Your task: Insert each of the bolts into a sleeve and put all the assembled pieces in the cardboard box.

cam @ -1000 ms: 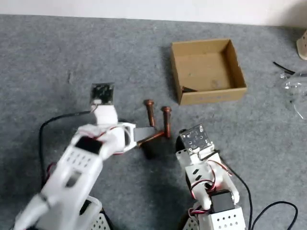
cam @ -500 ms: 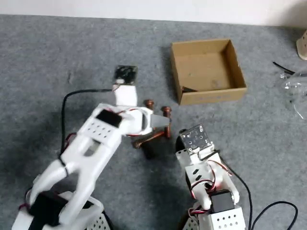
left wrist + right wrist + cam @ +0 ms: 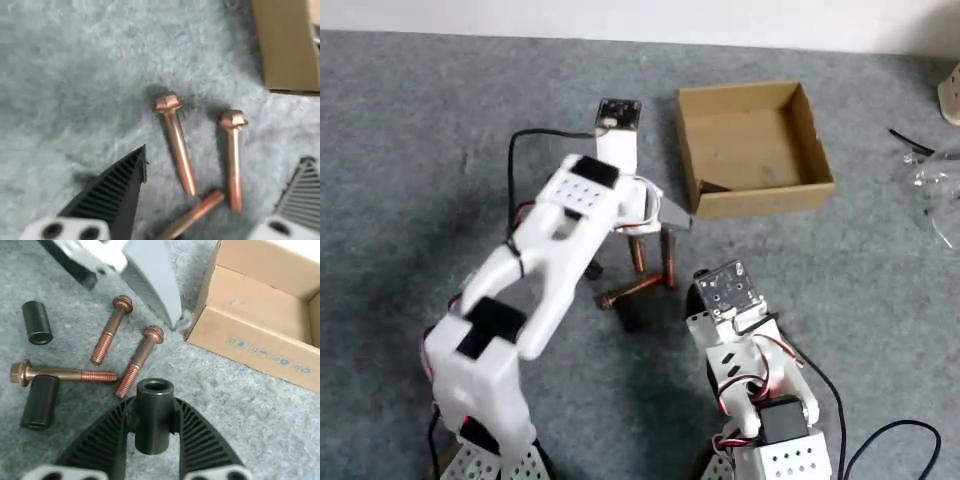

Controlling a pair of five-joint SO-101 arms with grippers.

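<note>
Three copper bolts (image 3: 111, 330) lay loose on the grey tabletop (image 3: 420, 120) near the cardboard box (image 3: 757, 200), not yet in sleeves. Two were side by side, heads toward the box. The other was crosswise at their threaded ends. Two black sleeves (image 3: 36, 322) lay on their sides by the crosswise bolt, one just beside its shank. Left pincer (image 3: 223, 156) was over the side-by-side pair, jaws wide apart, gripping nothing. Right pincer (image 3: 154, 402) sat further from the box, clamped on a third sleeve (image 3: 153, 432), open end toward the bolts.
</note>
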